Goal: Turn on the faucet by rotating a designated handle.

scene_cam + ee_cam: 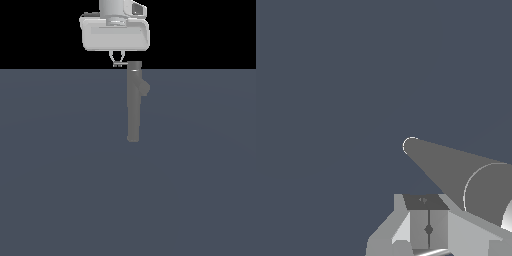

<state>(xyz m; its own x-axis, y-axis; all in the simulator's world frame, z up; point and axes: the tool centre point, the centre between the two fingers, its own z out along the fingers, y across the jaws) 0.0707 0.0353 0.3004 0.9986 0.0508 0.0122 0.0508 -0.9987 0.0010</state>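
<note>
Dull-grey faucet [133,107] stands upright, spout toward the exterior view's right, my fingers [117,62] clenched beside its capped end; wrist view shows mostly its tapering column.

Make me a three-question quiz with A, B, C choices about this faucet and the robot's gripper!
1. Where is the gripper? A. by the faucet's capped end; B. by its other end; C. far away from it.
2. What colour is the faucet? A. red; B. grey; C. green.
3. How are the gripper's fingers? A. wide apart; B. pressed together; C. missing.

Answers: 1 A, its tips sit right beside the cap. 2 B, the column is dull grey. 3 B, the wrist view shows them meeting at a seam.
</note>
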